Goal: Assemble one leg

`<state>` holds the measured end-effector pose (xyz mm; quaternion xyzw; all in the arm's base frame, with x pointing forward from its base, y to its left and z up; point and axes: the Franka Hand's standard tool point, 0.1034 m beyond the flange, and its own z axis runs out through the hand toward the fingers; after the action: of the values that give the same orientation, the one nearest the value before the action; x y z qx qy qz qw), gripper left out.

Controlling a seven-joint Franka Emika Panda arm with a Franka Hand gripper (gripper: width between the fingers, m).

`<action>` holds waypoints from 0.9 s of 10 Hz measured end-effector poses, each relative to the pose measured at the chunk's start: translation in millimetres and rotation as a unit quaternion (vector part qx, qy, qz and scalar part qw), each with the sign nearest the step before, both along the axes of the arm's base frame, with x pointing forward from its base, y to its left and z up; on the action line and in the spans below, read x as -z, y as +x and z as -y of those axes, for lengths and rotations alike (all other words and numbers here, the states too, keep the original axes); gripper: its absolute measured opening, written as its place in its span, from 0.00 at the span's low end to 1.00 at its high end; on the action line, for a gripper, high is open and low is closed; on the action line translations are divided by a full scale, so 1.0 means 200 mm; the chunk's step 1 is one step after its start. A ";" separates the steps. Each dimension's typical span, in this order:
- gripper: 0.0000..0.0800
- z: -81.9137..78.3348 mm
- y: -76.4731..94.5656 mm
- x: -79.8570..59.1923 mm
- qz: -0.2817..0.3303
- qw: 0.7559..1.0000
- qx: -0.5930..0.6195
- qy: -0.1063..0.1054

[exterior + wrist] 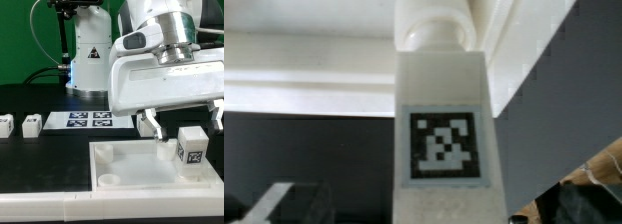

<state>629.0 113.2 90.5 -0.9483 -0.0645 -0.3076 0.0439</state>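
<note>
Exterior view, from its left: two small white blocks (5,124) (30,125) sit on the black table (40,150), just beside each other. Next along lies the marker board (88,120), flat on the table with its black tags facing up. Behind it stands the arm's white base (90,55), which carries a triangular warning sign.

Nearer the camera, the white panel (125,165) lies flat, with a round socket (105,180) at its near corner on the exterior view's left.

Toward the exterior view's right, the leg (190,147) stands upright on the panel, its black-and-white tag facing the camera. The arm's big white wrist housing (165,75) hangs above it.

The jaws are apart. One comes down on the exterior view's left of the leg, with dark space between them. The other sits on the exterior view's right of the leg, near the picture's edge. The leg's top reaches about level with the jaw tips, so it falls in the gap between them. This view does not show whether either jaw touches it, or whether the leg stands a little nearer the camera than they do.

Wrist view: the leg (446,110) fills the middle of the picture, seen from very close. Its tag (446,148) faces the lens and a round stub (434,30) shows at its far end. The picture is too blurred to show any contact with the jaws.
</note>
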 end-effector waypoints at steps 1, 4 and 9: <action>0.81 0.00 0.00 0.00 0.000 1.000 0.000 0.000; 0.81 -0.02 0.03 -0.05 -0.030 1.000 0.005 0.008; 0.81 -0.02 0.05 0.01 -0.188 0.982 -0.002 0.016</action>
<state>639.4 117.2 88.3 -0.9883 -0.0517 -0.1248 0.0713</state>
